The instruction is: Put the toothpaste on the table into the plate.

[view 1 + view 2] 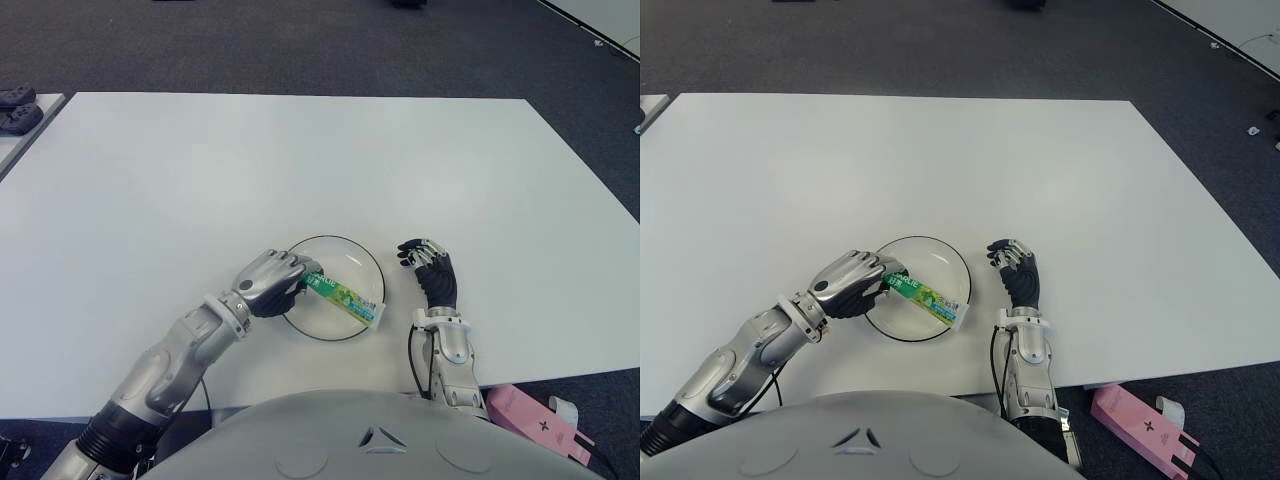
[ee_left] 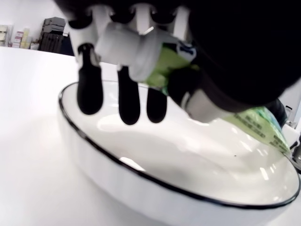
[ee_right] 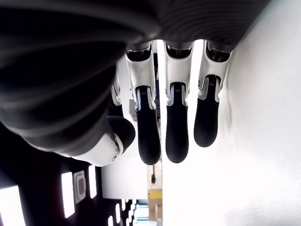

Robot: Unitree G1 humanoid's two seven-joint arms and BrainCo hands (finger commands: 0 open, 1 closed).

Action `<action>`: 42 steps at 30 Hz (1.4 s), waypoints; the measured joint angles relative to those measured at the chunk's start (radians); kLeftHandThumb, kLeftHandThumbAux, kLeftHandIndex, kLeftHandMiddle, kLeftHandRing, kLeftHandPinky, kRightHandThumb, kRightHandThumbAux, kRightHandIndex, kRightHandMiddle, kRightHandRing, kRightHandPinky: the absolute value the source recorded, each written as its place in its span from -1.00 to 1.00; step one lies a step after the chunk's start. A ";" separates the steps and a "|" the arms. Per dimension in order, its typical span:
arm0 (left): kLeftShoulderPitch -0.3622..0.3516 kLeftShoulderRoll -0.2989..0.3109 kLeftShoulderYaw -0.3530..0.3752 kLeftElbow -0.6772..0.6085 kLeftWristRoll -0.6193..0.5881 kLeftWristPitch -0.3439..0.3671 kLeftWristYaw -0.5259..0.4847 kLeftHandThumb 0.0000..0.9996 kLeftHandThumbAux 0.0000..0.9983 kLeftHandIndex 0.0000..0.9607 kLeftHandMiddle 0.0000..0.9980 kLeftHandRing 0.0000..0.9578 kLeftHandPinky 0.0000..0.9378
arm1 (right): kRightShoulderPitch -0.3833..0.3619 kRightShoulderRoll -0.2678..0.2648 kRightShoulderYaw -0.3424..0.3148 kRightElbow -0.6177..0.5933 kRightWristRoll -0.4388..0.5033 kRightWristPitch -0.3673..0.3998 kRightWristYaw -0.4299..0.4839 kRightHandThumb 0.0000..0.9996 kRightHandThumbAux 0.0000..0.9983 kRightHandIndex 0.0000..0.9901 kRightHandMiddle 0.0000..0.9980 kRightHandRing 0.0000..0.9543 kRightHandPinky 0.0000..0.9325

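Observation:
A green and white toothpaste tube point(image 1: 345, 297) slants over the white, black-rimmed plate point(image 1: 362, 260) near the table's front edge. My left hand point(image 1: 272, 281) is at the plate's left rim, shut on the tube's capped end point(image 2: 123, 43). The tube's flat end reaches the plate's right rim point(image 1: 958, 312). In the left wrist view the fingers point(image 2: 129, 96) curl over the tube above the plate's hollow point(image 2: 188, 160). My right hand point(image 1: 430, 270) shows just right of the plate, fingers relaxed and holding nothing point(image 3: 176, 136).
The white table point(image 1: 300, 160) stretches far behind the plate. A pink box point(image 1: 535, 420) lies on the floor at the front right. Dark objects point(image 1: 18, 108) sit on a neighbouring surface at far left.

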 measured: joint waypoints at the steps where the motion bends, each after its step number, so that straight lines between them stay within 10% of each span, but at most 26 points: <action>1: 0.000 -0.003 0.000 -0.001 0.007 0.003 0.001 -0.28 0.02 -0.89 -0.88 -0.87 -0.81 | 0.000 0.000 0.000 0.000 0.000 0.000 0.000 0.42 0.45 -0.13 -0.03 -0.01 0.00; 15: 0.011 -0.026 0.012 -0.011 0.038 0.014 0.043 -0.53 -0.17 -1.00 -1.00 -1.00 -1.00 | 0.002 -0.001 0.000 -0.001 0.001 -0.001 0.001 0.42 0.45 -0.13 -0.04 -0.01 0.00; 42: 0.039 -0.121 0.051 0.011 0.036 0.063 0.245 -0.39 -0.41 -1.00 -1.00 -1.00 -1.00 | -0.002 -0.007 -0.004 0.000 0.000 0.005 -0.002 0.42 0.45 -0.13 -0.04 -0.02 -0.02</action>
